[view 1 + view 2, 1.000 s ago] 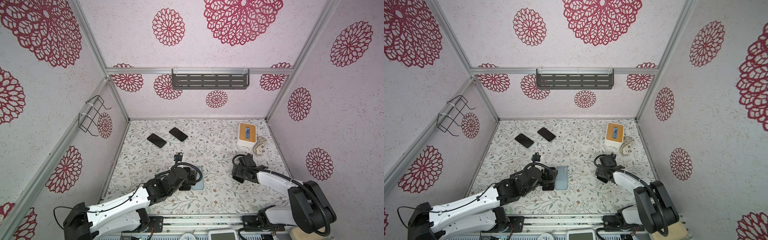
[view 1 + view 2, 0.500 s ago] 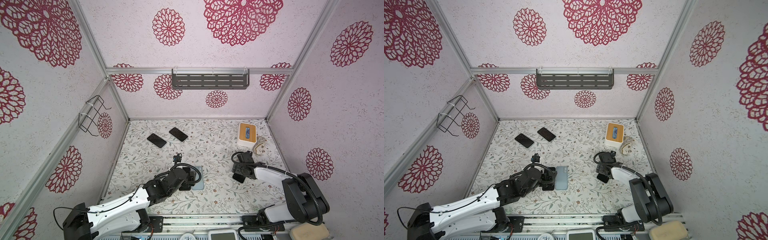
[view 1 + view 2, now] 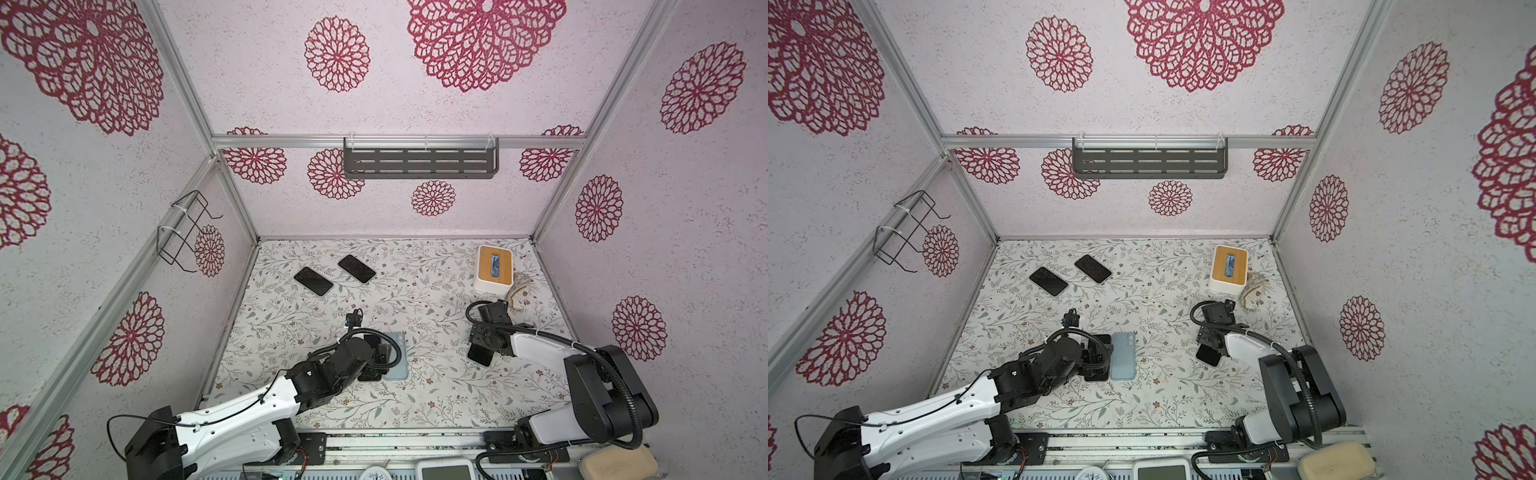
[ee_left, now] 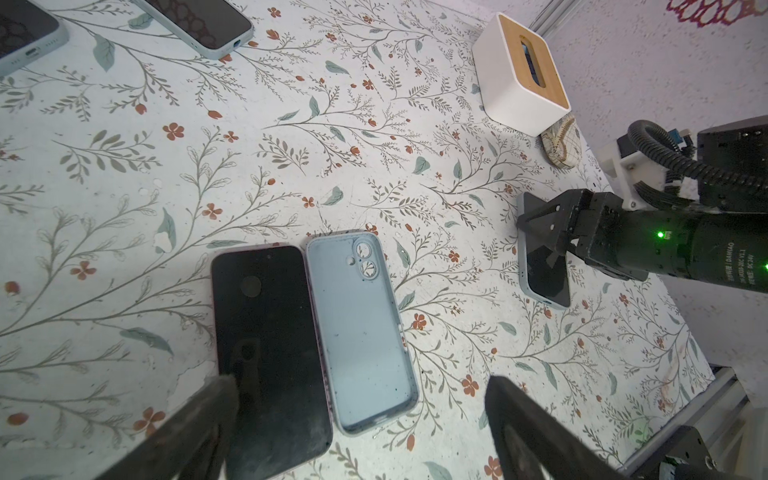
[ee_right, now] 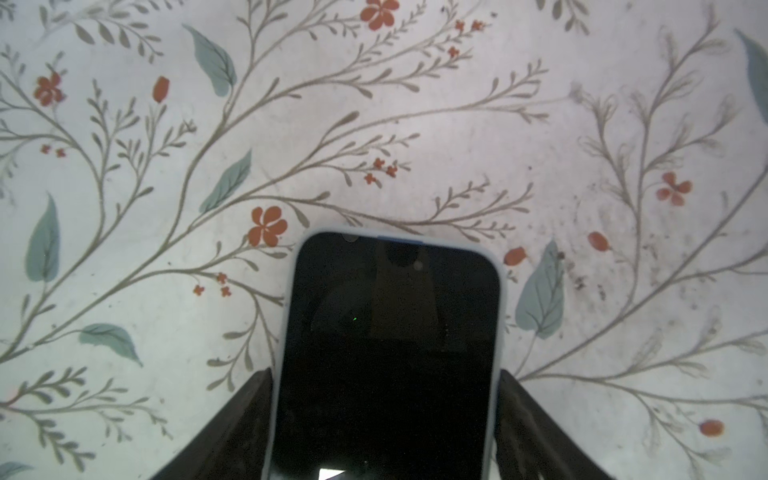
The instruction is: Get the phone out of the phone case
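Straddling the cased phone (image 5: pixel 386 311), my right gripper (image 5: pixel 384 374) has one dark finger against each long edge; I cannot tell whether they pinch or only touch. Phone lies flat on the floral table (image 5: pixel 415 124), glass up, dark and glossy, with a pale blue-grey rounded rim around it. Its long axis runs in line with the gripper, free end pointing away from the wrist; in a top view that end pokes out on the near side (image 3: pixel 480 355). Right arm's black wrist motor (image 4: pixel 729 266) carries white lettering, "DAMIAO" legible, the rest too small. Left gripper (image 4: pixel 359 380) hangs with jaws spread wide, holding nothing, over a bare phone (image 4: pixel 266 332) and an empty case (image 4: pixel 361 332). These lie parallel and edge to edge; the case is matte pale blue, speckled inside, with round camera cut-outs at its far end. Beyond: two further cased phones (image 3: pixel 313 281) far left, and a white tissue box (image 3: pixel 493 270) with a wooden lid far right.
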Robot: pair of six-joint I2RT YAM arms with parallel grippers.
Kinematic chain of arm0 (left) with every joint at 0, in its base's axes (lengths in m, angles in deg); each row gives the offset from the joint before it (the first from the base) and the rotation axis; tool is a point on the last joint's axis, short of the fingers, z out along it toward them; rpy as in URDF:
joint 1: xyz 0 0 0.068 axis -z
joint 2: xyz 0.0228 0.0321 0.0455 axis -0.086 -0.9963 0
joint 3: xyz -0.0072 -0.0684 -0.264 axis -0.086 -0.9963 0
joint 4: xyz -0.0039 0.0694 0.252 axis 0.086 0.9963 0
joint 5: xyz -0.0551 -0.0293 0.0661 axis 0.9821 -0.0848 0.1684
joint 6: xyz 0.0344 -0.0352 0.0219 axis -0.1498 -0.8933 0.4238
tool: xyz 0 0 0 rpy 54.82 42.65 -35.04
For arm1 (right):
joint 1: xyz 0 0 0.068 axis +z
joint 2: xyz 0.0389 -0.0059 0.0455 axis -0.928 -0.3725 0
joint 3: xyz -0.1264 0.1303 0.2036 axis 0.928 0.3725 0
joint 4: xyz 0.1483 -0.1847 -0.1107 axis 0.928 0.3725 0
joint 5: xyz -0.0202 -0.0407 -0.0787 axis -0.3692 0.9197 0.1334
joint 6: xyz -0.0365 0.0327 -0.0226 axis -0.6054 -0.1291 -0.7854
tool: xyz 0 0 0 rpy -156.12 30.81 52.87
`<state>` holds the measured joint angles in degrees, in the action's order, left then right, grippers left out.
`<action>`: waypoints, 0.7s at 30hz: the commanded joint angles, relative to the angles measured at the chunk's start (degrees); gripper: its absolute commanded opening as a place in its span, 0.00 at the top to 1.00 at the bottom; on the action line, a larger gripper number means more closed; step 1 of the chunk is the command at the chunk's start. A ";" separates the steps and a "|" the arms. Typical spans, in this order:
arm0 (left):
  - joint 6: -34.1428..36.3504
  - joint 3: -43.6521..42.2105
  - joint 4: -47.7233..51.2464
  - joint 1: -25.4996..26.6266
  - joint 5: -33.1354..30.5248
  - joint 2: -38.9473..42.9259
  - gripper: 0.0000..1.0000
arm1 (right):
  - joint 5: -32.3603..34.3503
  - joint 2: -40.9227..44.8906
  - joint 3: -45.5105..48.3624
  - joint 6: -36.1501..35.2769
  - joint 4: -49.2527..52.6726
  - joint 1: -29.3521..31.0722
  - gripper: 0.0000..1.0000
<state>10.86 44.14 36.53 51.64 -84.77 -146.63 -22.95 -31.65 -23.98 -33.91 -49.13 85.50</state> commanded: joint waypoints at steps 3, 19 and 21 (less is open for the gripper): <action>-0.72 -0.37 -2.82 -1.06 0.97 -0.87 0.03 | -5.44 2.64 1.54 -0.84 1.25 0.03 0.30; -4.31 -0.59 -13.14 -5.07 10.46 -5.05 0.03 | -11.09 14.82 3.03 -5.57 5.63 0.33 0.21; -4.20 -0.45 -13.01 -5.14 10.56 -5.15 0.03 | -8.57 14.72 1.95 -3.09 9.81 0.34 0.12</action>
<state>6.86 43.15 25.50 47.01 -75.43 -151.61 -34.75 -16.96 -19.39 -38.87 -46.20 85.58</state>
